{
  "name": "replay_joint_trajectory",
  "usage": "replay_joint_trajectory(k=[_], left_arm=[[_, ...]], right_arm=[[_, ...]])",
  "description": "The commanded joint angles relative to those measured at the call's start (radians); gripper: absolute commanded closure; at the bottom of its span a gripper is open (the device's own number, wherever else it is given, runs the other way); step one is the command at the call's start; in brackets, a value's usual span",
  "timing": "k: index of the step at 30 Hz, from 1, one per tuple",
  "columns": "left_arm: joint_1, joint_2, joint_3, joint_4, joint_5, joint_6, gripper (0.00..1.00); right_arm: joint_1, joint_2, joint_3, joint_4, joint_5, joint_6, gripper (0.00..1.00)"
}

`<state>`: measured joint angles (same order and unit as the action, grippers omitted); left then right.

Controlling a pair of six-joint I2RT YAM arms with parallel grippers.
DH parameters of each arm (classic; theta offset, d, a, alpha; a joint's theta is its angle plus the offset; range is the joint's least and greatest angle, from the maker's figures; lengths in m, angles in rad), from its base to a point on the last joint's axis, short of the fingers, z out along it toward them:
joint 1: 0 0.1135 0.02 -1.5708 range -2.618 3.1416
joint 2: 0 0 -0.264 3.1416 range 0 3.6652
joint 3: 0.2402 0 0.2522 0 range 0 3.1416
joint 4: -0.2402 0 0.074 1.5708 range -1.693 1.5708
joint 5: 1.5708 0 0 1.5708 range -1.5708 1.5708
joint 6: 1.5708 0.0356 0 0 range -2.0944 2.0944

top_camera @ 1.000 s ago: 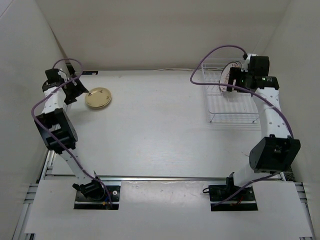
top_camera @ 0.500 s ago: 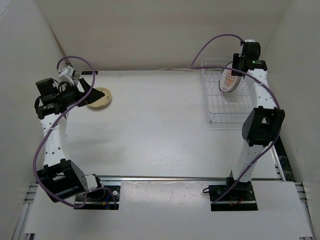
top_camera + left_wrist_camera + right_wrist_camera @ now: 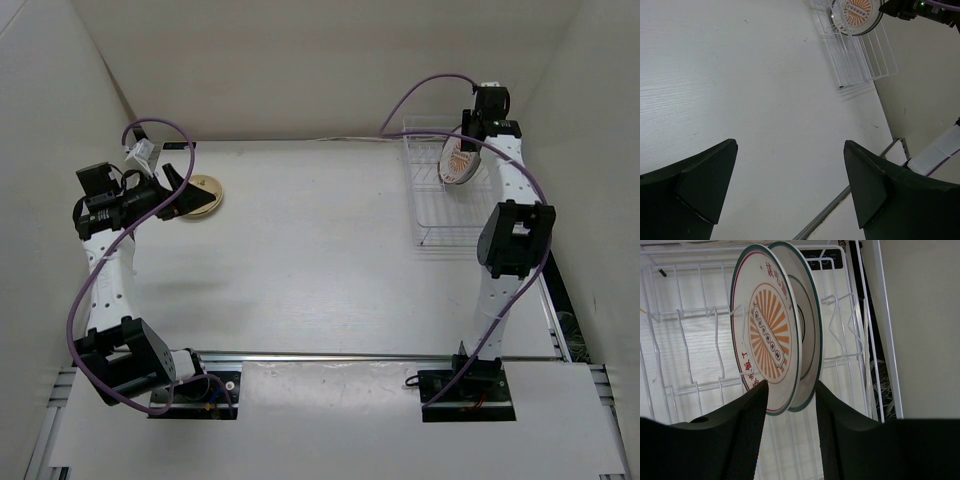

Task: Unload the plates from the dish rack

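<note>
White grained surface carries a white wire-grid dish rack at far right. On edge among its wires, a white round plate with an orange sunburst pattern and a second green-rimmed plate just behind sit with their lower rims between the still-open right gripper jaws. Far left, a small round cream plate lies flat beside the left gripper, jaws wide apart

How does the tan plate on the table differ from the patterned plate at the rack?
The tan plate has small dark marks; the patterned plate has orange rays. The tan plate lies flat on the table; the patterned plate stands on edge over the rack. The tan plate is free; the patterned plate sits between the right claw's fingers. Both are round.
</note>
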<state>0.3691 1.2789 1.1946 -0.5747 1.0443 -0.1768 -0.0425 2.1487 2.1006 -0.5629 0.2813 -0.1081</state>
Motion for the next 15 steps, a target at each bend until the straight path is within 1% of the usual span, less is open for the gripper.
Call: replay_joint_trajectory(k=[1, 2, 11, 15], left_arm=[[-0.006, -0.030, 0.003, 0.009, 0.043, 0.011, 0.02], [-0.006, -0.030, 0.003, 0.009, 0.043, 0.011, 0.01], [-0.006, -0.030, -0.006, 0.009, 0.053, 0.011, 0.01], [-0.006, -0.039, -0.015, 0.009, 0.053, 0.011, 0.01]], right_arm=[[0.001, 0.020, 0.061, 0.052, 0.030, -0.010, 0.53], [0.001, 0.031, 0.061, 0.052, 0.030, -0.019, 0.53], [0.001, 0.099, 0.110, 0.070, 0.039, -0.028, 0.53], [0.001, 0.129, 0.134, 0.070, 0.039, -0.028, 0.56]])
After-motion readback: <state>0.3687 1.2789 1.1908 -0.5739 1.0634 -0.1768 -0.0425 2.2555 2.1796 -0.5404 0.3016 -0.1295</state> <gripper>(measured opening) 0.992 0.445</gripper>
